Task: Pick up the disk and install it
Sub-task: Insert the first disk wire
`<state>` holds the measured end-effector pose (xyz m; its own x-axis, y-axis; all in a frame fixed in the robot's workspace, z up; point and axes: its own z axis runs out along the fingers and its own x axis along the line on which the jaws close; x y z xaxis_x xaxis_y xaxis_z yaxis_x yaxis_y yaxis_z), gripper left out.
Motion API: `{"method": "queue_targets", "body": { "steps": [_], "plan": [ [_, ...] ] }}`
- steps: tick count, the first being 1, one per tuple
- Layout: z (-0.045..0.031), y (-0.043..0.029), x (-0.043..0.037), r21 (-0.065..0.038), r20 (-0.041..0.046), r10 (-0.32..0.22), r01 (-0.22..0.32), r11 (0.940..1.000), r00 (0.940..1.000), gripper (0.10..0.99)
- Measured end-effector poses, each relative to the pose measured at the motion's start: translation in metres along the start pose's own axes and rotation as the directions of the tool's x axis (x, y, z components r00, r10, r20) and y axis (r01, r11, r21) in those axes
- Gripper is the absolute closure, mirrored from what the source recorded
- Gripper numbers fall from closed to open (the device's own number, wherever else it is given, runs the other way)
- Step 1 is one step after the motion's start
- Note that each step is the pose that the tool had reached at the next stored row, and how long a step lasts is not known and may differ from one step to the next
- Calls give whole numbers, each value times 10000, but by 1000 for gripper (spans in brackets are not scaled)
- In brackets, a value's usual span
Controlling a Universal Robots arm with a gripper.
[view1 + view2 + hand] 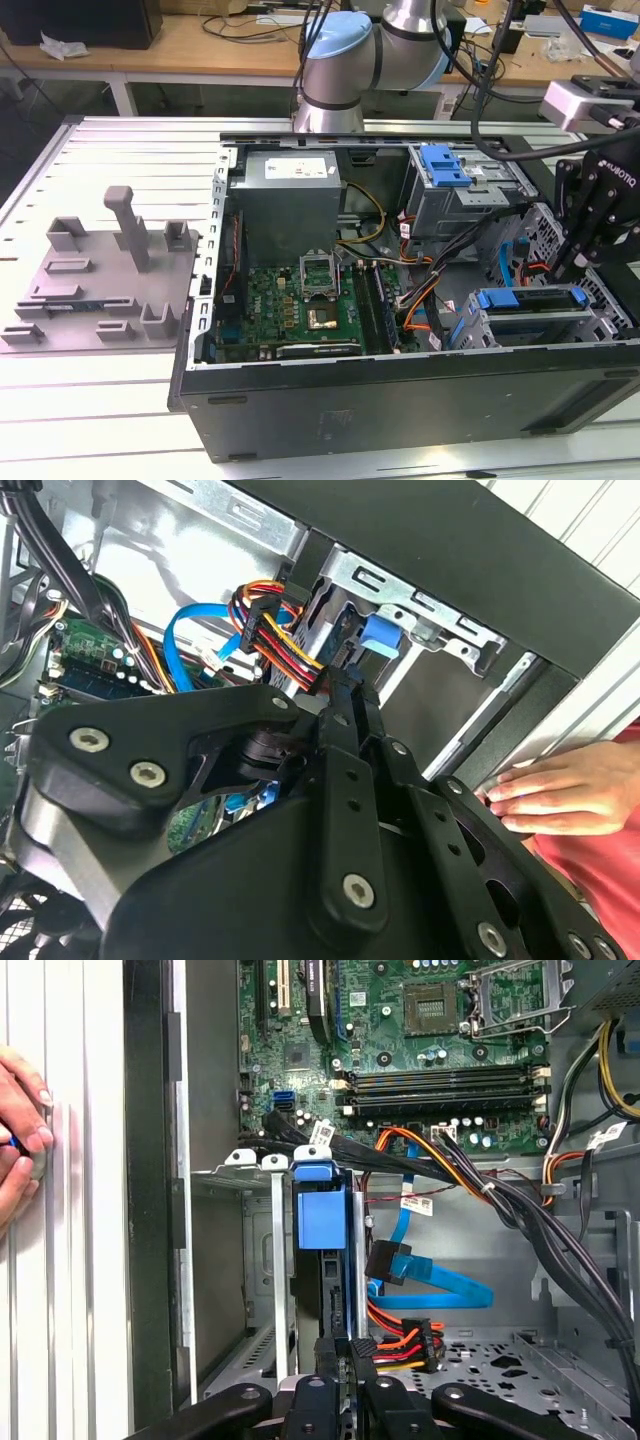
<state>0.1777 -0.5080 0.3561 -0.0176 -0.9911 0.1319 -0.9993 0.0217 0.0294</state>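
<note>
**Exterior view, read from its left to its right.** A grey moulded fixture lies on the slatted table, well apart from the work. Next comes the open computer case, holding the grey power supply and, nearer the camera, the motherboard. Toward the exterior view's right stands an upper bay with a ribbed blue latch. Nearer the camera than that bay is the drive cage. The disk sits on edge in this cage, its blue bracket showing along the cage's open side. The gripper reaches down at the end of the cage that lies to the exterior view's right.

**First wrist view.** The disk is seen edge-on in its slot. The blue data cable and the red-and-orange power leads lie just beside it. The gripper has its fingers drawn almost together. The tips lie at the disk's near end, and whether they touch it cannot be told. A person's hand rests on the table outside the case wall.

**Judgement.** Pickup appears done and installation is the step in hand, since the disk is in the slot but is not shown to be latched. Seating it calls for a straight push along the slot, kept clear of the leads beside it.
</note>
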Motion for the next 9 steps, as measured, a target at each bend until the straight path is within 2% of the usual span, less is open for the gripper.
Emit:
{"method": "queue_targets", "body": {
  "steps": [9],
  "plan": [
    [14, 0, -2, 0, 1, 1, -1, 10000, 10000, 922]
  ]
}}
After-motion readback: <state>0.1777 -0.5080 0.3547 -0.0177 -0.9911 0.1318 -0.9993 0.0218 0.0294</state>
